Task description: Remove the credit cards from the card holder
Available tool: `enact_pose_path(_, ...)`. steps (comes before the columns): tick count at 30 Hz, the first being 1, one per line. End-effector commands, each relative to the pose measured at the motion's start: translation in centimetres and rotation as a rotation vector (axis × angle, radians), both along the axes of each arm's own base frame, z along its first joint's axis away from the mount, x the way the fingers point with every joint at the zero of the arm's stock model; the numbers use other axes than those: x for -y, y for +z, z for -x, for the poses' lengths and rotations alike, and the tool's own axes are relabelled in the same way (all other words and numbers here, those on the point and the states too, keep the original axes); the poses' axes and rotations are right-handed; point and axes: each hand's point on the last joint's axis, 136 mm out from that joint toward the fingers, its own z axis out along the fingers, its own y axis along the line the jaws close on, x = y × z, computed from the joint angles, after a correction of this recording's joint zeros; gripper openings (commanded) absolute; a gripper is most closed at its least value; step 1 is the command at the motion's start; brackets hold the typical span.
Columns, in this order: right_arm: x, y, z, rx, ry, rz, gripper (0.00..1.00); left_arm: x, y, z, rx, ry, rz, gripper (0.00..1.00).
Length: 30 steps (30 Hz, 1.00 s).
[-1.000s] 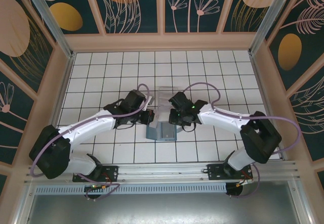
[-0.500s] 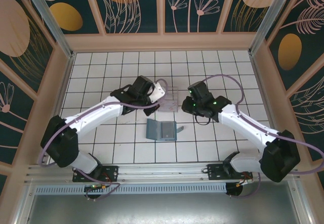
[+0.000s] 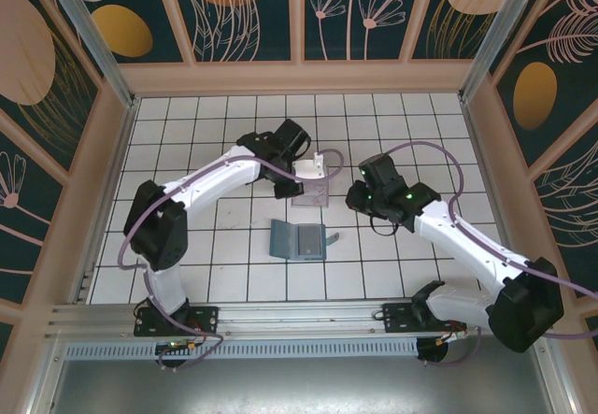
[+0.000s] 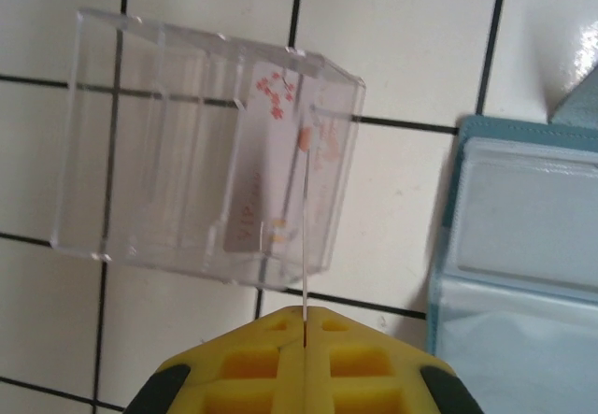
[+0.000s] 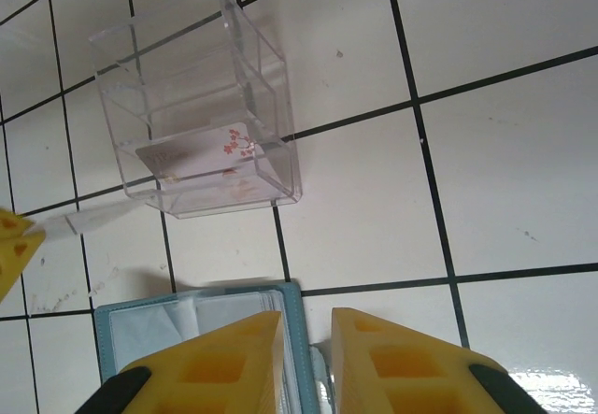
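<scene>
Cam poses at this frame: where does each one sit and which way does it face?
Top external: above and behind the bases, looking down on the tiled table; left arm and right arm in frame.
Left wrist: on the left arm, looking down past the left pincer, shut on a credit card seen edge-on; clear tray beyond, card holder right.
Right wrist: looking down past the slightly open right pincer at tray and card holder.
Shared: both wrist views see the tray, a flowered card inside, and the card holder.
</scene>
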Motion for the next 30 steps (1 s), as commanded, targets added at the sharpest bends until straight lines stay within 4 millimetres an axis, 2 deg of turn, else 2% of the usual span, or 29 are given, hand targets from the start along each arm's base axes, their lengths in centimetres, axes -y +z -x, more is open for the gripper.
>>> enact_pose_path(1, 1.5, 0.1, 0.2, 0.015, -0.044, 0.024, 0.21, -0.5, -0.9, 0.5, -0.066, -0.084, -0.091, 0.00)
enact_pose_path(12, 2.6, 0.4, 0.4, 0.022, -0.074, 0.029, 0.21, 1.8, -1.4, -2.0, -0.078, -0.138, -0.113, 0.00)
enact_pose_path(30, 3.1, 0.1, 0.2, 0.014, -0.085, 0.025, 0.21, 3.1, -4.1, -2.2, -0.168, -0.169, -0.128, 0.00)
